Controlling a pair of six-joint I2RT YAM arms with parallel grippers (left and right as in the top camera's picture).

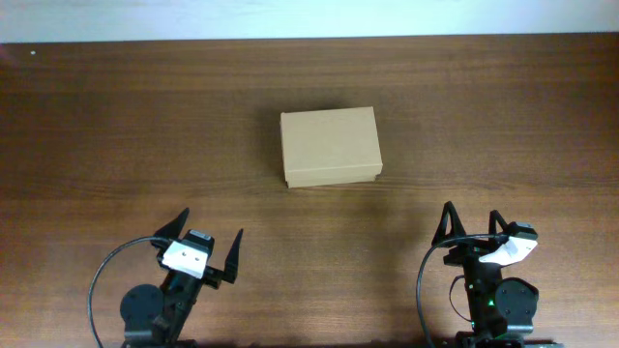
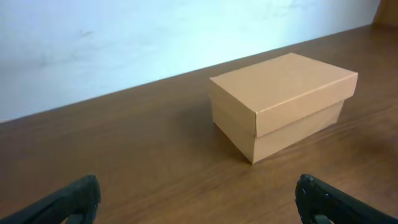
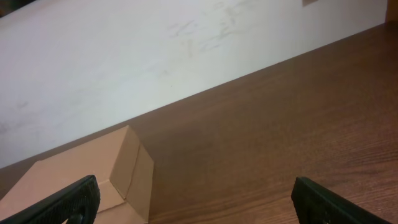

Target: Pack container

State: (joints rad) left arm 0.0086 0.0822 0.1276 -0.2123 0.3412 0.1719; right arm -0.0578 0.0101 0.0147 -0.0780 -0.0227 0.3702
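Observation:
The container (image 1: 330, 147), a tan-brown cardboard box with its lid shut, sits on the wooden table (image 1: 116, 135) a little past the middle. My left gripper (image 1: 213, 227) rests near the front edge to the box's lower left, open and empty. My right gripper (image 1: 471, 224) stands near the front edge to the box's lower right, also open and empty. The left wrist view shows the container (image 2: 283, 102) ahead to the right, well beyond the left gripper (image 2: 198, 196). In the right wrist view a corner of the container (image 3: 93, 177) lies at lower left, behind the left fingertip (image 3: 78, 199) of the right gripper (image 3: 196, 199).
A white wall (image 2: 124, 43) runs behind the far edge of the table. Bare wood surrounds the box on all sides.

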